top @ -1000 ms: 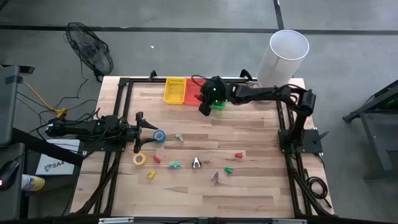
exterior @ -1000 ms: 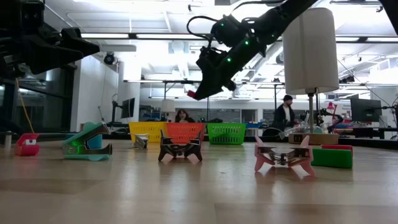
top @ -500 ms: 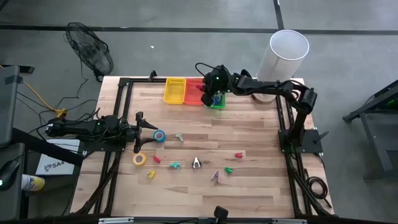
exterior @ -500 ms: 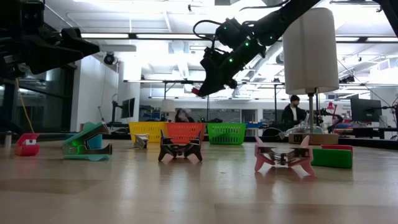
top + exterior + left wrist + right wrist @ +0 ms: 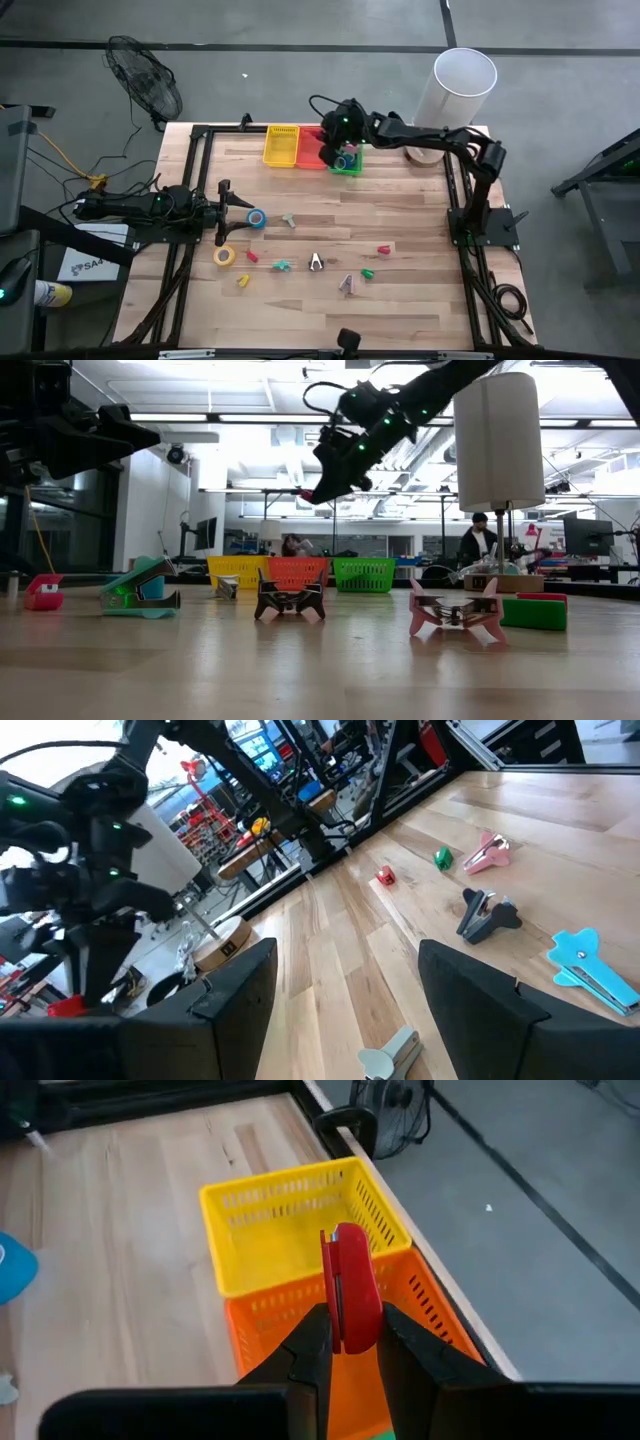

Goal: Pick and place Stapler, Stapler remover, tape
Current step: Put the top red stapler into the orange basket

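Gripping a small red stapler (image 5: 350, 1285) between its closed fingers (image 5: 310, 1345), the right gripper (image 5: 332, 152) hung above the row of baskets at the far edge of the table (image 5: 400, 220). In the right wrist view the stapler stood upright, pinched at its lower part, with most of its body rising beyond the fingertips; below it lay the orange basket (image 5: 420, 1305), and the yellow basket (image 5: 290, 1215) sat just beside that one. From above, the green basket (image 5: 350, 166) showed on the other side of the orange one, partly hidden by the arm.

The left gripper (image 5: 240, 205) waited near the left side of the table, its fingers (image 5: 235, 985) spread apart and holding nothing. A blue tape roll (image 5: 257, 218) lay just beyond its fingertips, and a yellow tape roll (image 5: 224, 256) lay near it, closer to the front edge.

More small things were scattered across the middle of the table: a teal stapler remover (image 5: 142, 588), a dark remover (image 5: 289, 600) and a pink remover (image 5: 456, 615), with a red piece (image 5: 382, 249) and a green piece (image 5: 367, 272) near them. In the low view the right arm came in high over the baskets, well clear of these items.

A white cylinder (image 5: 462, 85) stood at the far right corner of the table.
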Controlling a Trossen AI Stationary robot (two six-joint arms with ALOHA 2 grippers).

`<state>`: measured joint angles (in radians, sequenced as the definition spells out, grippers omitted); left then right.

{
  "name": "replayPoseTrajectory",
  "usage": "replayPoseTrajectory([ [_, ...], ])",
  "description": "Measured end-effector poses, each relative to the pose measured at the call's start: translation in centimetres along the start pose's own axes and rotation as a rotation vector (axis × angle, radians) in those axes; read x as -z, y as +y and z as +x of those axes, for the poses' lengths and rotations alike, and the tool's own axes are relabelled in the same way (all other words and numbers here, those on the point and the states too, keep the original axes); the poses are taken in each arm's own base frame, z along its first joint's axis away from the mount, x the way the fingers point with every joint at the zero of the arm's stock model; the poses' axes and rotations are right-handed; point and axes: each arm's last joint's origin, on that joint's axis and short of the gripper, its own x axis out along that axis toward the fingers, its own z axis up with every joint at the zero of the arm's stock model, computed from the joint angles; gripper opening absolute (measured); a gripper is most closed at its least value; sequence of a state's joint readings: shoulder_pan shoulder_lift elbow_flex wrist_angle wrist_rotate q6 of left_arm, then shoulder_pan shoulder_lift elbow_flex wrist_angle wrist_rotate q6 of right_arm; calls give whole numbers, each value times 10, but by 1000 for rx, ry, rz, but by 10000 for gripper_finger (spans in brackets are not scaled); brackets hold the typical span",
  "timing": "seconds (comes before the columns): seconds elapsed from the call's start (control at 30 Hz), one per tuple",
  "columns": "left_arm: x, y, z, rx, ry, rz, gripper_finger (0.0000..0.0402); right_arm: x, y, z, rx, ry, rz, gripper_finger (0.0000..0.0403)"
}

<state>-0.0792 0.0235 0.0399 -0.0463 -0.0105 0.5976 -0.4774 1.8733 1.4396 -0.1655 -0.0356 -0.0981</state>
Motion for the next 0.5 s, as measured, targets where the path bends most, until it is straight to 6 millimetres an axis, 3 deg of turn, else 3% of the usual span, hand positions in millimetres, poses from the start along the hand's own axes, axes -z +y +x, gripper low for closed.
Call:
replayPoseTrajectory([
  [0.23, 0, 0, 0, 0, 0, 0, 239, -20, -3, 23, -8, 87, -12, 55],
  [0.5, 0, 0, 0, 0, 0, 0, 239, -8, -3, 50, -23, 192, -29, 55],
])
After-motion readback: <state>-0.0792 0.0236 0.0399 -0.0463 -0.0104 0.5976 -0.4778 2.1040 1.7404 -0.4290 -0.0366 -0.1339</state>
